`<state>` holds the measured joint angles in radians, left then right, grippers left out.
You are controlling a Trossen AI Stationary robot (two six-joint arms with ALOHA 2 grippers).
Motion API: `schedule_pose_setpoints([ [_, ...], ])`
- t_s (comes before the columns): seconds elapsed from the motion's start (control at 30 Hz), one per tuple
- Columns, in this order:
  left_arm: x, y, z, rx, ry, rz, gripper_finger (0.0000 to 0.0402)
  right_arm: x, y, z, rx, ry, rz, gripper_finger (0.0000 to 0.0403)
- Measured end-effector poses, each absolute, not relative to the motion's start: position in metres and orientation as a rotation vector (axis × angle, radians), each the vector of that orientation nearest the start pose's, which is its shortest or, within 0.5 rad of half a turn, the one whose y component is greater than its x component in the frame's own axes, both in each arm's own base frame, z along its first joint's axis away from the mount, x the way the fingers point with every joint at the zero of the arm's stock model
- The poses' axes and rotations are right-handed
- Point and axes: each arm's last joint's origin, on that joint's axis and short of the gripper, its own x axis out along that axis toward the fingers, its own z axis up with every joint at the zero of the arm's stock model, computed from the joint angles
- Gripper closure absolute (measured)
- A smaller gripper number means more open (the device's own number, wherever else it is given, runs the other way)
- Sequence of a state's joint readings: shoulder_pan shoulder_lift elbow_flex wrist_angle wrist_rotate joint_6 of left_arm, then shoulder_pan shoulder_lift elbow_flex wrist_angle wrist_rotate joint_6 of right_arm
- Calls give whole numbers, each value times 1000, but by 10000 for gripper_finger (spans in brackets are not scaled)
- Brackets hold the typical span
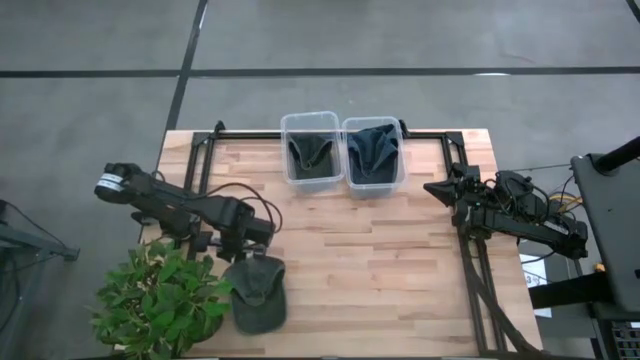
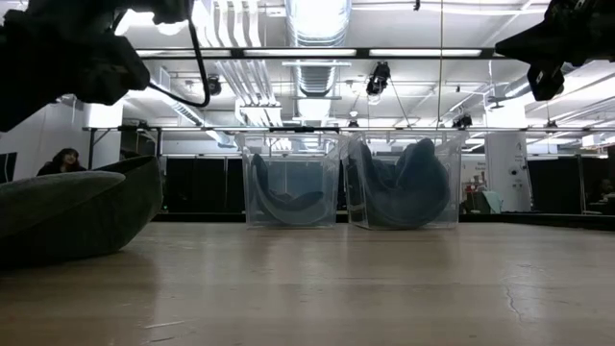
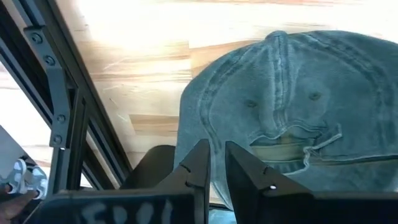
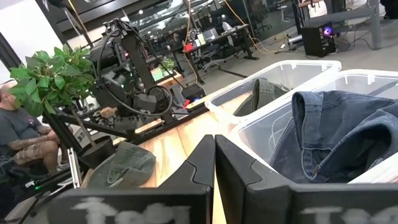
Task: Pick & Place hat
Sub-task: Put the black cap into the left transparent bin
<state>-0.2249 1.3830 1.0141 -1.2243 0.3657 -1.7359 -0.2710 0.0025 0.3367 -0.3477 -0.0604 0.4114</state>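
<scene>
A grey-green cap [image 1: 258,293] lies crown up on the wooden table near its near left corner. It also shows in the low view [image 2: 67,216] and the left wrist view [image 3: 298,106]. My left gripper [image 1: 246,243] hangs just above the cap's far edge; its fingers [image 3: 198,167] stand a narrow gap apart, and it holds nothing. My right gripper [image 1: 437,188] is shut and empty at the table's right side, above the table.
Two clear bins stand at the far middle: the left one [image 1: 310,148] holds a dark green cap, the right one [image 1: 373,152] a blue one. A potted plant [image 1: 160,300] stands beside the cap at the near left corner. Black frame rails [image 1: 200,160] run along the table's sides.
</scene>
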Motion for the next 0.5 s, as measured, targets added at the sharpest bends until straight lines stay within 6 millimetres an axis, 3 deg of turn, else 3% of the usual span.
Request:
schedule_pose_setpoints([
  [0.5,210,-59,235,-1339,1594,997,360,63,-16,240,408,-30,-211,394],
])
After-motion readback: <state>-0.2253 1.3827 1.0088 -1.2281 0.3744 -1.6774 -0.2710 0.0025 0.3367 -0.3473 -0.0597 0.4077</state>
